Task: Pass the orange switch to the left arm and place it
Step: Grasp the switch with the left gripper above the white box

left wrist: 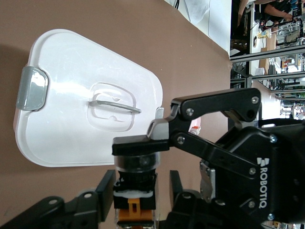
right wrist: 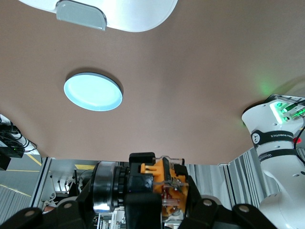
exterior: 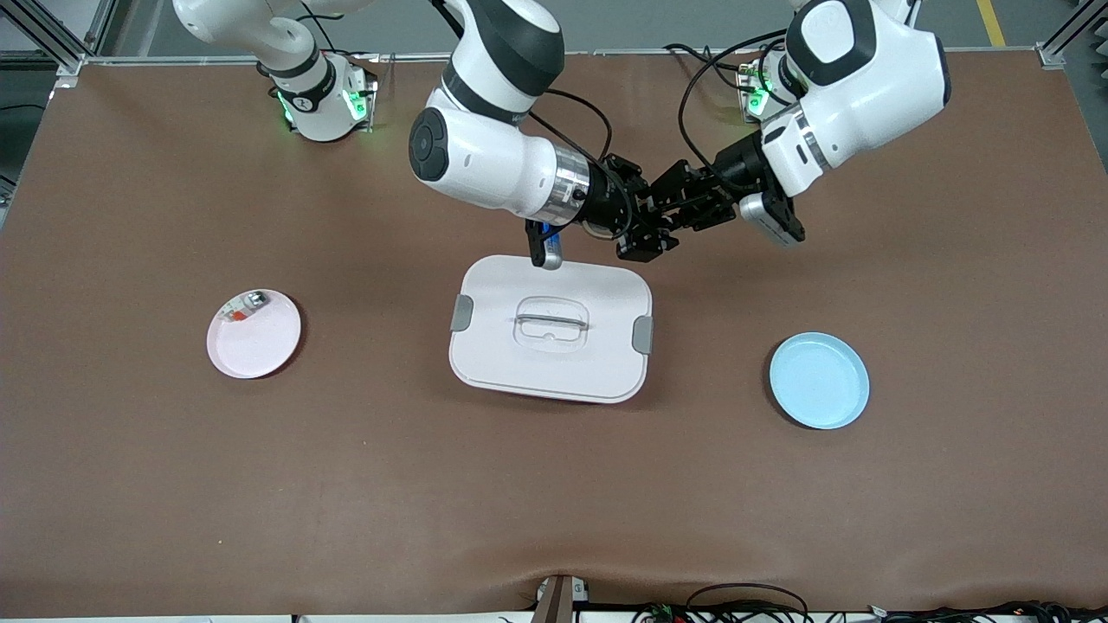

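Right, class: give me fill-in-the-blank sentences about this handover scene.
1. Both grippers meet above the table beside the white ____.
2. The right gripper is shut on the orange ____.
3. The empty plate toward the left arm's end is light ____.
4. The left gripper reaches toward the ____ gripper.

Missing words: box; switch; blue; right

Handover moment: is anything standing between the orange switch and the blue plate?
Nothing visible does. The orange switch is held in the air where the right gripper and left gripper meet. The box lies just nearer the front camera, toward the table's middle. Bare table lies between here and the blue plate, toward the left arm's end.
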